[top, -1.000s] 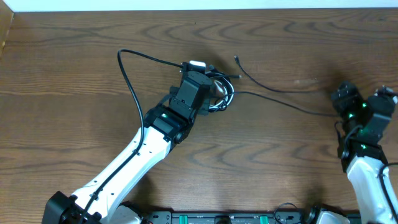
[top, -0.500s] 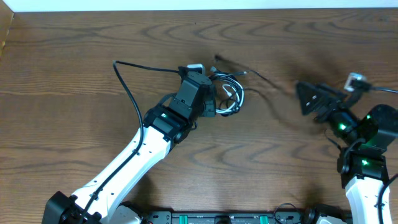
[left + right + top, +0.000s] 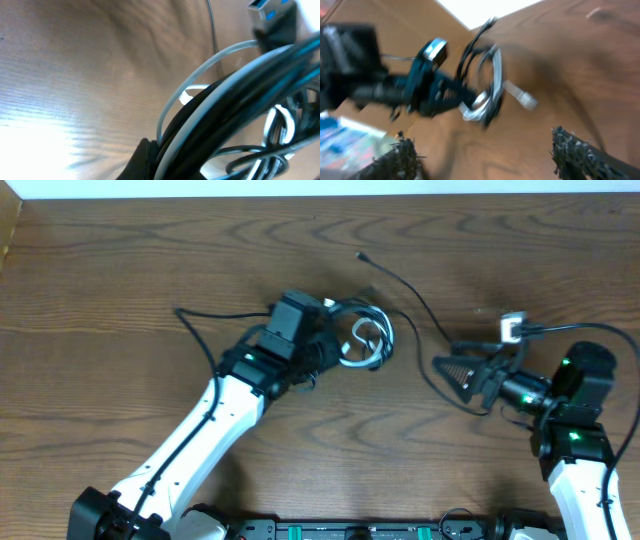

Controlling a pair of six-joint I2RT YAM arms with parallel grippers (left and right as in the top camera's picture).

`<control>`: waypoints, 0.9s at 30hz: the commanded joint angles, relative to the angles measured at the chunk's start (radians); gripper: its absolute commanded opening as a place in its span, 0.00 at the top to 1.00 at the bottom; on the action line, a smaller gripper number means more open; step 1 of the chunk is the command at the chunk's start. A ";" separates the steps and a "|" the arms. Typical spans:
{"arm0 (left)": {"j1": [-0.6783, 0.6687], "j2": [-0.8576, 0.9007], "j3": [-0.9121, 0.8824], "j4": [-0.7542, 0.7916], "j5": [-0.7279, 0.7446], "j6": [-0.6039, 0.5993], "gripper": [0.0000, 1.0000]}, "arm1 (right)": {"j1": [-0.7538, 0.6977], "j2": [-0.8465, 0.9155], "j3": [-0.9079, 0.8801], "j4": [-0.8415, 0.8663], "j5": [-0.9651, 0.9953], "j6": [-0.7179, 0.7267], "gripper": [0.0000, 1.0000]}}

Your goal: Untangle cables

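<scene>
The cables [image 3: 362, 340] hang coiled in a small black and white/grey bundle above the table's middle. My left gripper [image 3: 332, 346] is shut on the bundle's left side. In the left wrist view the black and grey cords [image 3: 235, 95] fill the right part of the frame, pinched against one dark finger [image 3: 144, 160], with a blue-tongued plug [image 3: 265, 10] at the top. A loose black strand [image 3: 415, 295] runs from the bundle's far side toward the right. My right gripper [image 3: 452, 374] stands open just right of the bundle, pointing at it, nothing between its fingertips [image 3: 580, 150]. The right wrist view shows the bundle [image 3: 485, 95] ahead.
The left arm's own black cable runs along it to its gripper. A small white camera [image 3: 513, 328] sits on the right gripper. The table's far edge [image 3: 320, 195] meets a white surface.
My right gripper has swung in from the far right, leftward toward the bundle. The left gripper shifted slightly right and toward the table's near edge with the bundle, and the loose black strands moved with it.
</scene>
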 commanded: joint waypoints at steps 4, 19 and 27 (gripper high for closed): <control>0.065 0.006 0.005 0.053 0.174 -0.195 0.92 | 0.177 0.038 0.015 -0.015 0.109 -0.062 0.21; 0.064 0.006 0.005 0.028 0.317 0.093 0.93 | 0.277 0.084 0.015 0.119 0.268 -0.026 0.51; 0.064 0.006 0.005 0.028 0.343 0.092 0.93 | 0.289 0.087 0.015 0.119 0.268 0.025 0.65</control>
